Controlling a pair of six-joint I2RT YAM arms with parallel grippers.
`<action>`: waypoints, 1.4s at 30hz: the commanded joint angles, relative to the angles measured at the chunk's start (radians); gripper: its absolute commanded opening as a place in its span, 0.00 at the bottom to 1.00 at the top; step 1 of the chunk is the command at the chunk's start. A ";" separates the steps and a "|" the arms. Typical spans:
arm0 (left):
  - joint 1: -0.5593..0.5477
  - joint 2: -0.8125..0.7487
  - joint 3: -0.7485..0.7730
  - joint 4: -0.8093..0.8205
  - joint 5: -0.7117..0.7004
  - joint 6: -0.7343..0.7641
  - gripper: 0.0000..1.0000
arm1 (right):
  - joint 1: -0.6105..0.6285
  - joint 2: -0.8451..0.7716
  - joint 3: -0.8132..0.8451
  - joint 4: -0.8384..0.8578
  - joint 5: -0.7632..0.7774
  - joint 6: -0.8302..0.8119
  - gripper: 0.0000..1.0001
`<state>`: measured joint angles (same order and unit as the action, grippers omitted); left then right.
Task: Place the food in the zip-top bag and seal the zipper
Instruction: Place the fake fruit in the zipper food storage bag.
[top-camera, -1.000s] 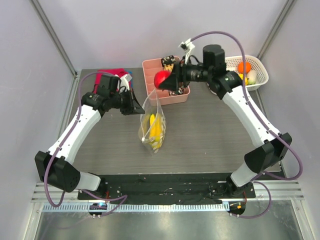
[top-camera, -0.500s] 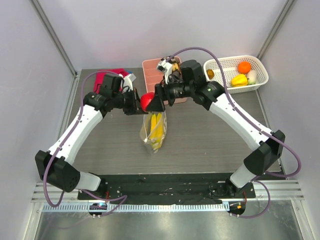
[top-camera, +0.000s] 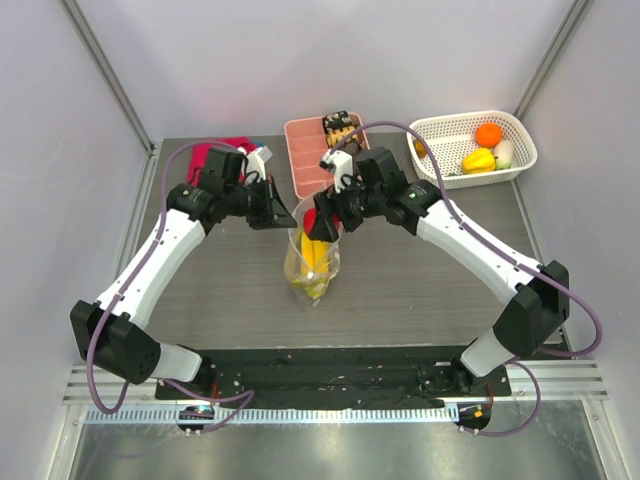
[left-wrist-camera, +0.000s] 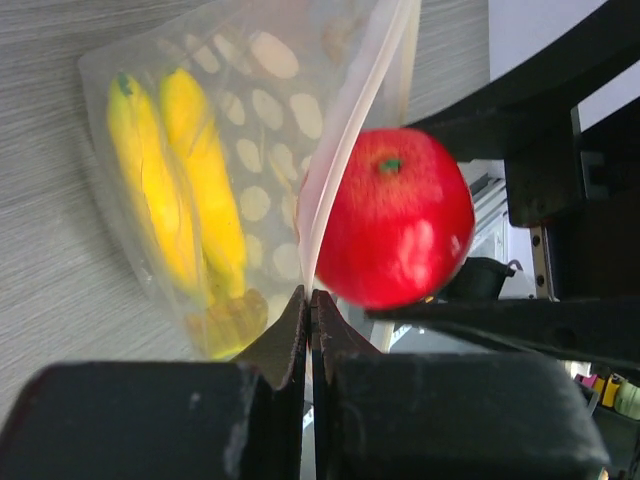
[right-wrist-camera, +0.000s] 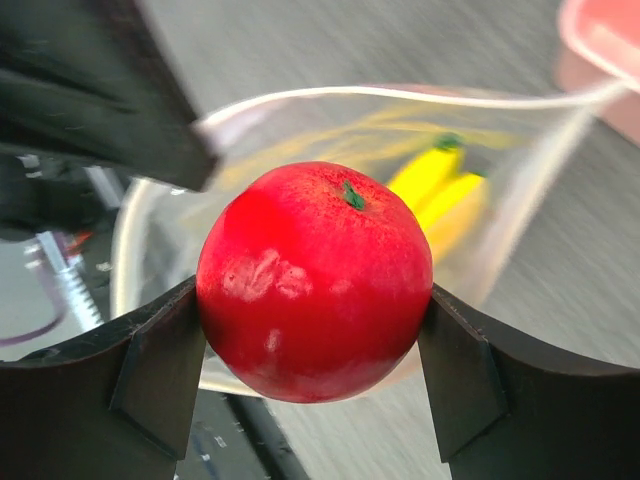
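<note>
"Right gripper (right-wrist-camera: 310, 345) first: what have you got in it?"

"It's clamped on the red apple (right-wrist-camera: 312, 280), one finger on each side. A second ago I had it back over the pink tray (top-camera: 305, 160). Since then I've swung that arm in to the left, and now the apple hangs right at the mouth of the zip-top bag (top-camera: 312, 268)."

"Is it inside yet?"

"I wouldn't call it in. From the right wrist I see the open rim curving behind and below the apple. From the left wrist it sits just beside the zipper (left-wrist-camera: 345, 165) strip, over the open mouth of the bag. So it's at the mouth, not through it."

"And the left gripper (left-wrist-camera: 308, 320)?"

"Pinched fully shut on the bag's top edge, holding the mouth up. It has hardly shifted, though the opening looks rounder and wider than it did a moment back."

"What's already bagged?"

"The bananas (left-wrist-camera: 175, 190), lying low in the bag. The orange (top-camera: 488, 133) and yellow pepper (top-camera: 478, 160) wait in the white basket (top-camera: 520, 125), close together at the far right."

"So where does that leave us?"

"Partway, by my read. I'd lower the apple past the rim before I let the fingers part, or it may catch the edge and roll off. There are more pieces to fetch, and the seal isn't started."
</note>
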<state>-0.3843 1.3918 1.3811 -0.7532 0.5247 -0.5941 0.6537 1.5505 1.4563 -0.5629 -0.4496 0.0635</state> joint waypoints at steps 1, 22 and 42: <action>-0.002 -0.027 0.024 0.035 0.043 0.002 0.00 | 0.006 -0.041 0.078 -0.045 0.237 -0.059 0.35; -0.002 0.010 0.041 0.057 0.057 -0.023 0.00 | -0.175 -0.015 0.234 -0.063 -0.023 0.110 0.89; -0.002 0.026 0.042 0.051 0.051 -0.016 0.00 | -0.916 0.674 0.821 -0.196 0.279 -0.189 0.99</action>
<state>-0.3851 1.4151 1.3911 -0.7300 0.5510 -0.6170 -0.2729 2.1468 2.1170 -0.7689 -0.3340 -0.1226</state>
